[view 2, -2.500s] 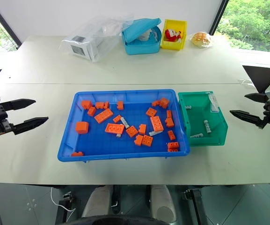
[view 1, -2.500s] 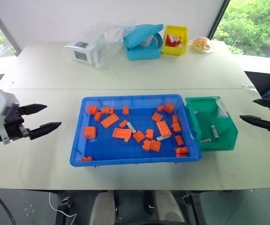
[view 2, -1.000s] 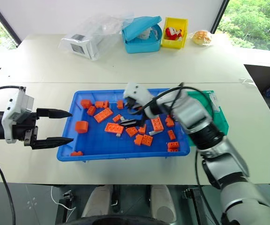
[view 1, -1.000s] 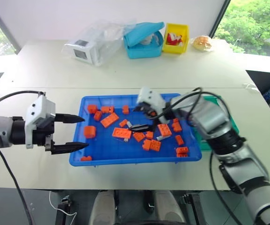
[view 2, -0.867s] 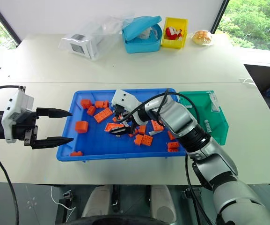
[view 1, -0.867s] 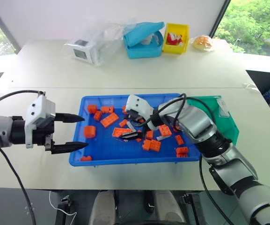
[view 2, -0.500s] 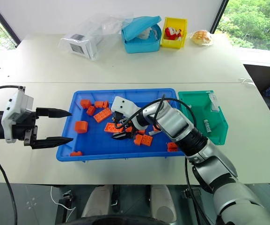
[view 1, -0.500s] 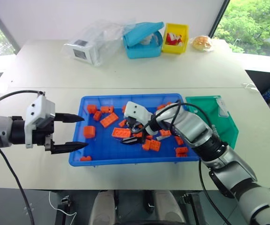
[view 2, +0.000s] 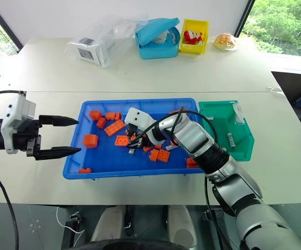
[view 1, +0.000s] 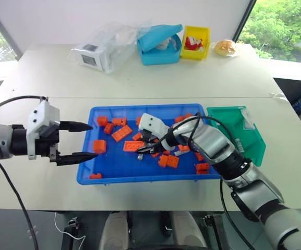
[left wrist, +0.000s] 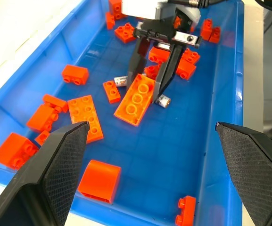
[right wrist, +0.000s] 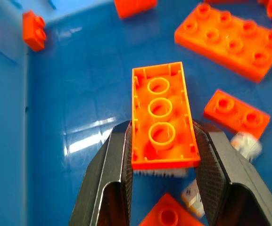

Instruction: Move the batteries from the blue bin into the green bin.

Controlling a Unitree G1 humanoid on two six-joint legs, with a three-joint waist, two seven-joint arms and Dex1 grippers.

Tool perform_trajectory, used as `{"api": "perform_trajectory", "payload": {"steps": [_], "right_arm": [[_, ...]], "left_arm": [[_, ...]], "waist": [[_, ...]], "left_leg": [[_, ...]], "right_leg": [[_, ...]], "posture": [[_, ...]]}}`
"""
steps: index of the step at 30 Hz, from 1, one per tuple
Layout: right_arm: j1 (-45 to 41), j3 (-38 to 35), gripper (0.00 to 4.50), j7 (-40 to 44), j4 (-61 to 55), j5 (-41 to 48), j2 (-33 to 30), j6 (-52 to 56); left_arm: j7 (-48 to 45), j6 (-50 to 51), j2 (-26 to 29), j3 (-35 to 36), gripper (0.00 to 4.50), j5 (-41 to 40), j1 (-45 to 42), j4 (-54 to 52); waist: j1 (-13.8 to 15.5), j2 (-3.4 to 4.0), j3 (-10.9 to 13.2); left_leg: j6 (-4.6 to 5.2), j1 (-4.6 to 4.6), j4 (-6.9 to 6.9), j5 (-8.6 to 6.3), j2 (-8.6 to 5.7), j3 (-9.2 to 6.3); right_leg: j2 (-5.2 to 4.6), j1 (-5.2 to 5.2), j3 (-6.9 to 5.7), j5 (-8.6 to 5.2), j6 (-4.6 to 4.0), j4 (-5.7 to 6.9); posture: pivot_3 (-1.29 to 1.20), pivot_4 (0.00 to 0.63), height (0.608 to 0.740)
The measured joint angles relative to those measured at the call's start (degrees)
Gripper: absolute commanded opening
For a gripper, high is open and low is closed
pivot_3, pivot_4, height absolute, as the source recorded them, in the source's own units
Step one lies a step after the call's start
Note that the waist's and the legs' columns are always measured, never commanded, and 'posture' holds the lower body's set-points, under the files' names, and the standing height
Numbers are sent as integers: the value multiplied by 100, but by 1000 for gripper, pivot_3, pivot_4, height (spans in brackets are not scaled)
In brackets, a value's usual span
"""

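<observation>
Partway through at best, judging by the layout. Counting at least 1 of the batteries [view 2: 231, 139] already down in the green bin [view 2: 244, 151], which sits right up against the right end of the blue bin [view 1: 85, 179]. Spotting 2 more on the blue floor in the left wrist view: a stray battery [left wrist: 121, 81] and a second stray battery [left wrist: 163, 100], mixed in with the scattered orange bricks [view 1: 121, 134]. So plenty left to shift, probably.

Got the right gripper [right wrist: 161, 126] low in the blue bin with its fingers squeezed onto the long sides of an upside-down orange brick [left wrist: 136, 99]. Not a battery, so looks like a mis-grab. Seeing something silvery-white peeking out under that brick in the right wrist view. Might be a battery, can't tell.

Got the left gripper [view 1: 92, 139] hovering at the blue bin's left edge, fingers spread wide, nothing in them.
</observation>
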Motion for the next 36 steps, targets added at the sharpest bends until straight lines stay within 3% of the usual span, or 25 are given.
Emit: {"api": "perform_trajectory", "payload": {"steps": [4, 5, 6, 9, 10, 13, 18, 22, 26, 32, 35, 36], "right_arm": [[-542, 62, 1194, -162, 916, -259, 826, -655], [-614, 89, 2236, -165, 1122, -308, 976, -808], [-680, 129, 2591, -149, 1375, -372, 1109, -966], [-769, 269, 4210, 5, 1719, -543, 1168, -1320], [-806, 294, 4477, 95, 1762, -609, 1140, -1444], [-964, 392, 4477, 529, 1675, -730, 859, -1749], [-1031, 509, 4477, 1858, 1047, -849, -401, -2427], [-994, 579, 4477, 2714, 873, -965, -1027, -3206], [-845, 647, 4477, 2943, 1105, -1210, -1083, -4033], [-751, 666, 4477, 2864, 1418, -1413, -746, -4322], [-693, 666, 3646, 2855, 1463, -1463, -702, -4399], [-635, 665, 3107, 2841, 1493, -1487, -689, -4450]], "left_arm": [[0, -8, -42, -117, 4500, 4, -287, 48], [2, -11, -54, -163, 4500, 9, -334, 65], [11, -10, -76, -214, 4500, 20, -374, 74], [55, 0, -156, -264, 4500, 26, -430, 72], [62, 6, -174, -279, 4500, 26, -446, 71], [79, 9, -210, -343, 4500, 25, -491, 44], [145, 10, -303, -430, 4500, 26, -456, -21], [162, -15, -319, -437, 4500, 45, -462, -40], [162, -59, -325, -438, 4500, 66, -464, -39], [162, -93, -325, -437, 4500, 78, -462, -40], [164, -92, -324, -435, 4500, 76, -457, -47], [164, -91, -324, -434, 4500, 76, -451, -50]], "waist": [[0, 0, 0], [4, 0, 0], [16, -1, 0], [45, -4, -2], [42, -4, -2], [40, -4, -2], [42, -4, -2], [0, -4, -2], [5, -4, -2], [26, -5, -2], [38, -5, -2], [45, -5, -2]], "left_leg": [[0, -1, -1, 0, 2, -8], [0, -1, -1, 0, 2, -8], [0, -3, -1, 0, 0, -8], [0, -17, 12, 0, -3, -6], [0, -19, 13, 0, -4, -5], [0, -21, 16, 0, -4, -7], [0, -21, 15, 0, -4, -10], [0, -10, 9, 0, 1, -10], [-1, -6, 9, 1, 2, -9], [-3, -7, 11, 2, 0, -6], [-3, -7, 11, 2, 0, -6], [-3, -6, 12, 2, 0, -6]], "right_leg": [[6, -2, -3, 0, -1, 7], [4, -1, -3, 0, -1, 9], [1, -1, -3, 0, -1, 8], [-7, -1, -5, 1, 1, 0], [-8, -1, -4, 3, 4, -4], [-7, -1, -4, 5, 8, -4], [-6, -1, -8, 5, 8, -4], [4, -2, -7, 4, 7, 1], [5, -1, -6, 4, 6, 5], [1, 0, -5, 4, 6, 6], [1, 0, -5, 4, 6, 5], [0, 3, -5, 4, 6, 5]], "posture": [[0, 150, 736], [0, 150, 736], [0, 150, 736], [0, 150, 736], [0, 150, 736], [0, 150, 736], [0, 150, 736], [0, 150, 736], [0, 150, 736], [0, 150, 736], [0, 150, 736], [0, 150, 736]]}}
